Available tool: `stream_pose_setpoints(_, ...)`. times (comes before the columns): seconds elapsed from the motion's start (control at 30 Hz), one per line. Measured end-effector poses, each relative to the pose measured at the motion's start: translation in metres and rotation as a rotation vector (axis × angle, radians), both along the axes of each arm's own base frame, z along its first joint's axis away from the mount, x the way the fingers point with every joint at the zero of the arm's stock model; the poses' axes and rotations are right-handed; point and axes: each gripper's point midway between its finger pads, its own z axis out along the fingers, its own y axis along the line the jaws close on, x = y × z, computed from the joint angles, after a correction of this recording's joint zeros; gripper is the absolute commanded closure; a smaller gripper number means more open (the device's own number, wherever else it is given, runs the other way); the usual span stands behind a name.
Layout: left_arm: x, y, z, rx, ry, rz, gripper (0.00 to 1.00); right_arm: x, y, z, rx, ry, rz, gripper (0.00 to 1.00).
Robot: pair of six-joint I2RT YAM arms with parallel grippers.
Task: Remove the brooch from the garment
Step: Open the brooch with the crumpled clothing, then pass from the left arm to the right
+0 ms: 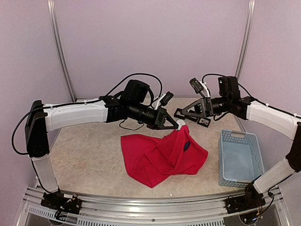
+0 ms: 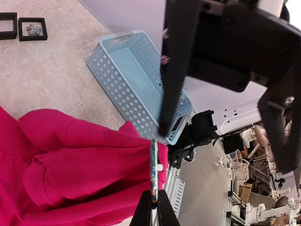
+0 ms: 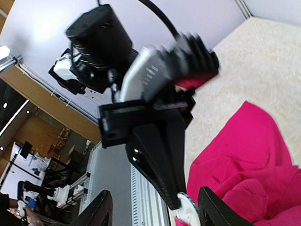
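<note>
Pressed together at the bottom edge of the left wrist view, the left gripper [image 2: 153, 209] is being shown pinching a thin round brooch [image 2: 154, 165] by its rim, edge-on to the lens. Behind the disc, the garment [image 2: 70, 165], bright red and soft, is being hoisted into a peak, so the brooch is being judged as not yet free of the cloth. From above, the rest of the red fabric is being shown lying crumpled on the table [image 1: 84, 150], with a pale blue basket [image 1: 239, 157] just to its right. The right gripper [image 1: 190, 117] is being held in the air close beside the left one, its fingers spread wide with nothing between them.

For the step in hand, parting pin from cloth, a steady pinch on the rim is being called for, since the disc is thin and could twist out. The fabric would best be caught by the spread right fingers just below the brooch and kept firm while the brooch is being drawn away slowly along the line of its pin, so the cloth is not being torn. Whether the clasp is undone cannot be told.
</note>
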Motion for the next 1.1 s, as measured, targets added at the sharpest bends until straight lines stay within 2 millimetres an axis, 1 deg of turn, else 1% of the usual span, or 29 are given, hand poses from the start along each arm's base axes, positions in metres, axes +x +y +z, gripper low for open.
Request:
stream_pose_setpoints(0.03, -0.001, 0.000, -0.003, 0.004, 0.007, -0.003, 1.00, -0.002, -0.003, 0.009, 0.021, -0.025, -0.005, 0.34)
stream_pose_setpoints(0.1, -0.004, 0.001, -0.007, 0.010, 0.019, -0.008, 1.00, -0.002, -0.008, 0.020, 0.051, -0.054, -0.014, 0.34)
stream_pose_setpoints(0.17, -0.005, 0.002, -0.010, 0.013, 0.028, -0.010, 1.00, 0.000, -0.010, 0.025, 0.063, -0.069, -0.017, 0.36)
stream_pose_setpoints(0.2, -0.005, 0.002, -0.011, 0.014, 0.031, -0.011, 1.00, 0.000, -0.010, 0.024, 0.061, -0.067, -0.017, 0.37)
stream_pose_setpoints(0.3, -0.005, 0.003, -0.016, 0.016, 0.039, -0.010, 1.00, 0.001, -0.010, 0.015, 0.045, -0.055, -0.013, 0.44)
stream_pose_setpoints(0.37, -0.005, 0.003, -0.017, 0.015, 0.042, -0.009, 1.00, 0.003, -0.009, 0.005, 0.026, -0.032, -0.010, 0.48)
stream_pose_setpoints(0.5, -0.005, 0.002, -0.015, 0.004, 0.040, -0.008, 1.00, 0.006, -0.008, -0.015, -0.008, 0.010, -0.004, 0.54)
stream_pose_setpoints(0.63, -0.004, 0.001, -0.013, -0.003, 0.039, -0.007, 1.00, 0.004, -0.009, -0.031, -0.043, 0.043, 0.004, 0.61)
stream_pose_setpoints(0.8, -0.005, 0.001, -0.013, -0.004, 0.040, -0.009, 1.00, 0.001, -0.010, -0.043, -0.070, 0.059, 0.019, 0.66)
stream_pose_setpoints(0.9, -0.005, 0.001, -0.013, -0.005, 0.040, -0.010, 1.00, -0.001, -0.011, -0.051, -0.086, 0.073, 0.027, 0.73)
stream_pose_setpoints(1.03, -0.005, 0.001, -0.013, -0.005, 0.043, -0.009, 1.00, -0.001, -0.011, -0.058, -0.097, 0.084, 0.034, 0.89)
stream_pose_setpoints(1.1, -0.005, 0.001, -0.013, -0.004, 0.044, -0.008, 1.00, -0.001, -0.011, -0.059, -0.096, 0.091, 0.039, 0.90)
